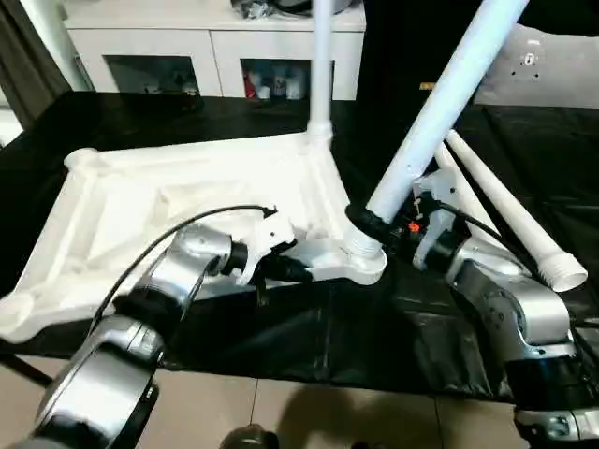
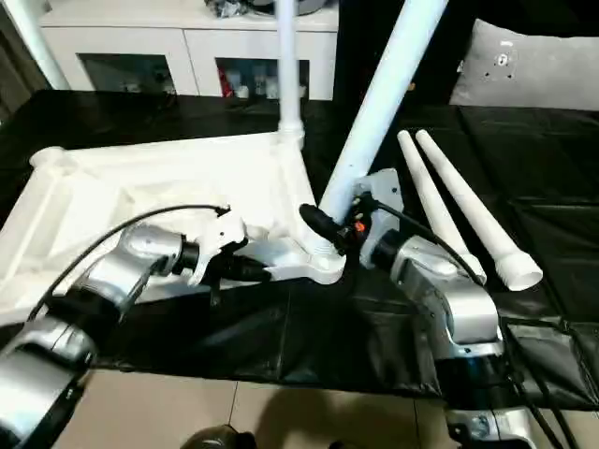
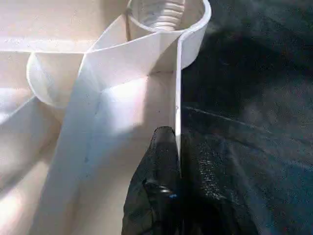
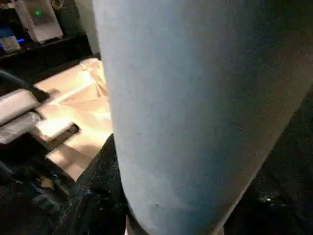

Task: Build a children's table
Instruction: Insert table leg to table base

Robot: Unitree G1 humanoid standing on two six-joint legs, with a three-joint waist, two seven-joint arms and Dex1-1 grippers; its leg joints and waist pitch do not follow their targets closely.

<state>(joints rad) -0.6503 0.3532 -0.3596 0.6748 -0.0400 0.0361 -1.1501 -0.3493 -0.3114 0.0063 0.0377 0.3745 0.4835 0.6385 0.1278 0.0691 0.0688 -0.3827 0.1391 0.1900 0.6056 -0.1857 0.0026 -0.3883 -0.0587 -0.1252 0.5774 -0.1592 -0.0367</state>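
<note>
my left gripper is closest to me. it is clenched on the thin side wall of the white plastic table top, near the round corner socket on my side. one black finger is pressed flat against the inside of that wall.

the table top lies upside down on the black cloth, with its ribs facing up. it sits on the left half of the cloth, and its near corner comes close to the cloth's front edge.

my right gripper is just beside the left one, at that same corner. it is grasping the bottom end of a long round white plastic leg. the leg stands in the socket but leans over to the right.

on the right part of the cloth, two more long white legs lie side by side, with a small gap between them.

at the far corner of the table top, another white leg stands straight up in its socket.

behind the cloth is a white cabinet with shelves. a grey pillow rests at the far right.
</note>
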